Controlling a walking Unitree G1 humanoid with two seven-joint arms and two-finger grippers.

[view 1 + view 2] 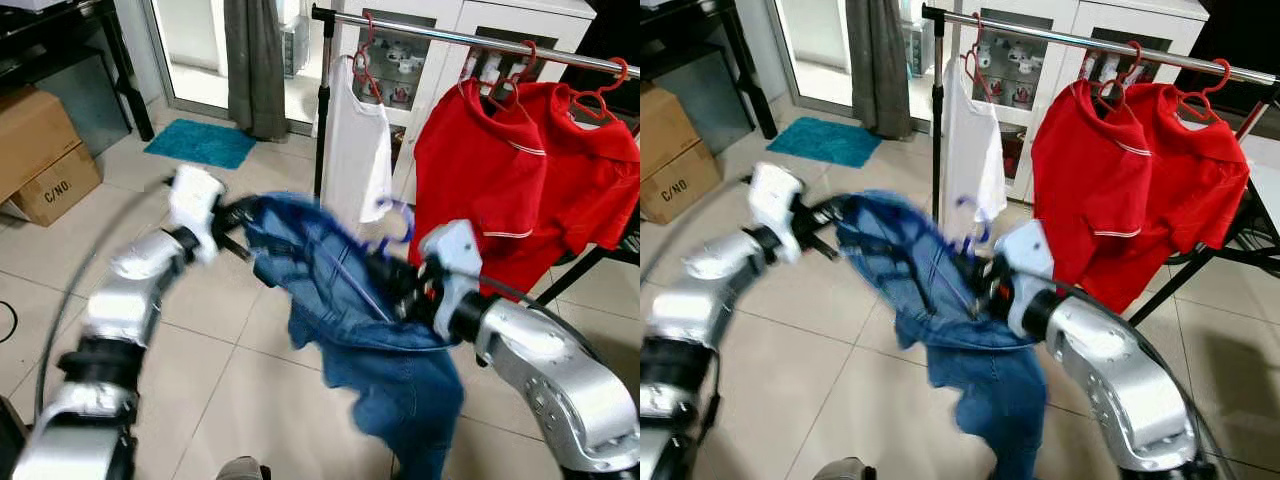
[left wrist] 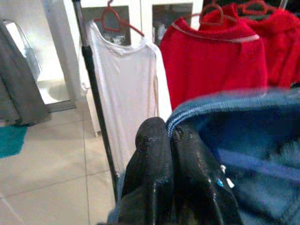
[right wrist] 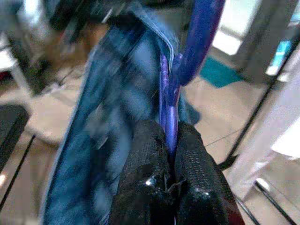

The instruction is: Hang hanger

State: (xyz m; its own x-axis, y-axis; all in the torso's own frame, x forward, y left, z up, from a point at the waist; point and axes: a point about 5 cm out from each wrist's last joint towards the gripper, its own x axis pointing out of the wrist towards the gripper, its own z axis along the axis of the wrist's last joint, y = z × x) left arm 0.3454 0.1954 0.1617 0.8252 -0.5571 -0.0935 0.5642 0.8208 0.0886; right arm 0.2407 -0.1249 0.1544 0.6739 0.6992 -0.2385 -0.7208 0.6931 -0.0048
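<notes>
While carrying, I read step as transport toward garment rail (image 1: 470, 40). Right gripper (image 3: 169, 140) fingers clamped on purple hanger (image 3: 197, 42); left gripper (image 2: 171, 140) fingers pinched on blue jeans (image 1: 340, 290) waistband, mid-air. Next: lift hook over rail between white shirt (image 1: 355, 150) and red shirts (image 1: 480, 170).

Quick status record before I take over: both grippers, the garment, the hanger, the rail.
left gripper: shut on the edge of the blue denim garment
right gripper: shut on the purple hanger
denim garment: stretched between both grippers, lower part hanging toward the floor
hanger: hook up, not yet on the rail
clothes rail: carries a white top and two red shirts
</notes>
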